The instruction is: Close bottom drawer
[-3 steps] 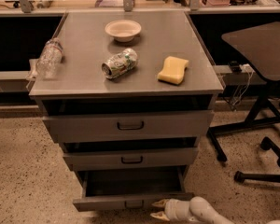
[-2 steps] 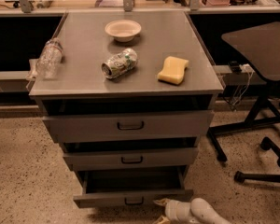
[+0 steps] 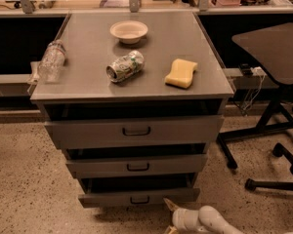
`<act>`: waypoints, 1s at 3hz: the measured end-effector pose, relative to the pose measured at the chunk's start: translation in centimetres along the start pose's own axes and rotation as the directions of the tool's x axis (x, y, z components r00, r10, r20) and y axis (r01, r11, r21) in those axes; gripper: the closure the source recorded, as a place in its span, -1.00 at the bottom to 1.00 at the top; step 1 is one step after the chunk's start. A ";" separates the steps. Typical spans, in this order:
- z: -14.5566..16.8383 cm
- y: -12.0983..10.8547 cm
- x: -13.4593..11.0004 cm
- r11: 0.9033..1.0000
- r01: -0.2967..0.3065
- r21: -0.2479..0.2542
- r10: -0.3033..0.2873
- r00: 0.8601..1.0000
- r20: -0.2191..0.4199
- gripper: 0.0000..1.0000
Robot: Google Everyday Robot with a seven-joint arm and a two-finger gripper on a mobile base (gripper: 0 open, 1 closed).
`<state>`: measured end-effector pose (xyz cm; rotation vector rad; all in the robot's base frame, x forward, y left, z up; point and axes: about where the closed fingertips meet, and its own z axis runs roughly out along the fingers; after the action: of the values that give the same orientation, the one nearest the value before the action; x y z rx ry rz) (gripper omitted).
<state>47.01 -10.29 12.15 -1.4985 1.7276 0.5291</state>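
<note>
The bottom drawer (image 3: 139, 197) is the lowest of three in the grey metal cabinet (image 3: 132, 126). Its shallow grey front with a small dark handle (image 3: 139, 199) stands out a little from the cabinet, with a dark gap above it. My gripper (image 3: 168, 212) is at the bottom edge of the view, low near the floor, just below and to the right of the drawer front. Its pale fingertip (image 3: 169, 204) points up-left toward the drawer's lower right part. The white arm (image 3: 205, 220) runs off to the lower right.
On the cabinet top lie a white bowl (image 3: 129, 31), a crushed can (image 3: 124, 66), a yellow sponge (image 3: 181, 73) and a clear plastic bottle (image 3: 51, 61). The middle drawer (image 3: 136, 165) and top drawer (image 3: 134, 130) also stand slightly out. An office chair base (image 3: 268, 145) stands at the right.
The bottom drawer has slid in toward the cabinet; its front stood further out a second ago. The gripper has stayed almost in place at the lower right.
</note>
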 end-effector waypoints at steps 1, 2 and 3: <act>0.0 0.5 -0.2 1.000 0.000 -0.008 0.000 1.000 -0.004 -0.63; 0.0 0.3 -0.1 1.000 0.002 -0.007 -0.002 1.000 0.002 -0.01; 0.1 -1.6 0.7 1.000 0.022 0.010 -0.022 0.999 0.046 0.46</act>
<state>48.52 -11.05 11.83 -1.4850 1.6740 0.5392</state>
